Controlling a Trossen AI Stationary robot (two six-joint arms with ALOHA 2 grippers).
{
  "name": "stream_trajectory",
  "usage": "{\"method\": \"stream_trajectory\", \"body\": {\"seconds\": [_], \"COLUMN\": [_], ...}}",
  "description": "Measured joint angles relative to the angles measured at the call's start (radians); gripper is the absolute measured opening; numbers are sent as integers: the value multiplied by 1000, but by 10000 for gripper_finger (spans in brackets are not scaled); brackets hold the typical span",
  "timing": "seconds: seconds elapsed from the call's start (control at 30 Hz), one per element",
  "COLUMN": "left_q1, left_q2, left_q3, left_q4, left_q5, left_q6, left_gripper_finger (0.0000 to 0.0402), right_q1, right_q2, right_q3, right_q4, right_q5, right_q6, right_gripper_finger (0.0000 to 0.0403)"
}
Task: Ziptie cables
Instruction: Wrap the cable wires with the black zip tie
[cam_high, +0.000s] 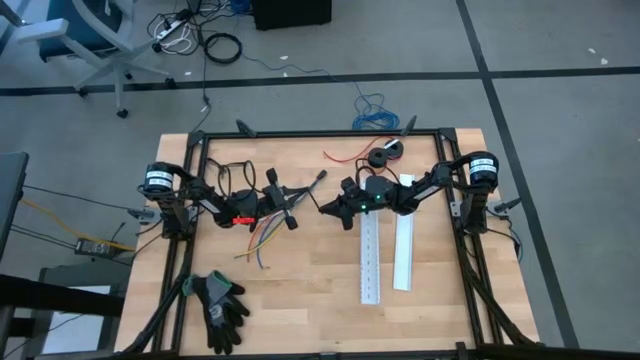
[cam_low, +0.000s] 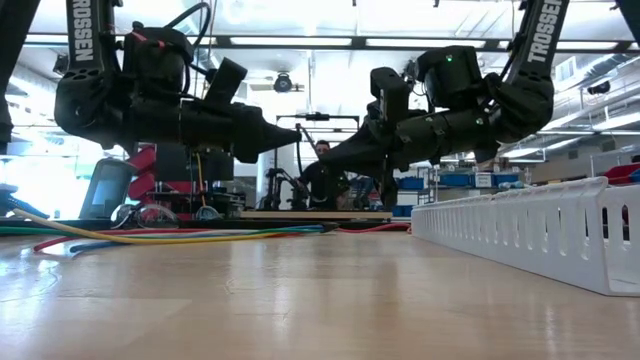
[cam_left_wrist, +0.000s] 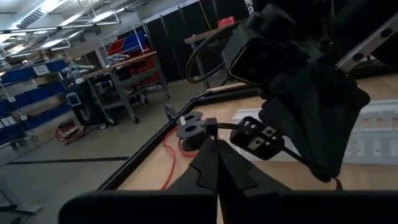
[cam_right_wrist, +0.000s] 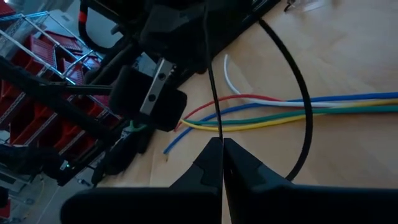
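The black gloves (cam_high: 220, 308) were left at the tabletop's (cam_high: 310, 290) near edge. The cables (cam_high: 262, 238) were spread just under the left hand (cam_high: 322, 178), clamped shut, nothing visibly gripped. The right hand (cam_high: 322, 207) was shut on a black ziptie (cam_right_wrist: 297, 93).

L wrist cam: I see my left gripper (cam_left_wrist: 217, 163) w/ fingers pressed together, tips meeting at a thin black strap (cam_left_wrist: 264, 129) that runs toward the right arm's gripper (cam_left_wrist: 298, 93), a large dark body close ahead. Beyond the tips, a black round spool (cam_left_wrist: 191, 130) w/ red wire (cam_left_wrist: 168, 158) lies on the wooden table (cam_left_wrist: 155, 177) near its black frame rail (cam_left_wrist: 149, 149). White perforated strip (cam_left_wrist: 379, 124) at far side. Shelving, workbenches in room behind.
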Motion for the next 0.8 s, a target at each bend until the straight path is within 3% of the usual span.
{"method": "stream_trajectory", "body": {"seconds": [0.23,0.53,0.8], "left_q1": [0,0,-11], "left_q2": [0,0,0], "left_q3": [0,62,74], "left_q4": [-7,-172,-207], "left_q5": [-8,-28,-31], "left_q6": [2,3,8], "left_gripper_finger": [0,0,0], "right_q1": [0,-22,-60], "right_q2": [0,0,1], "right_q3": [0,28,45], "right_q4": [-19,-24,-44], "right_q5": [-16,-33,-46], "right_q6": [37,45,33], "right_gripper_finger": [0,0,0]}}
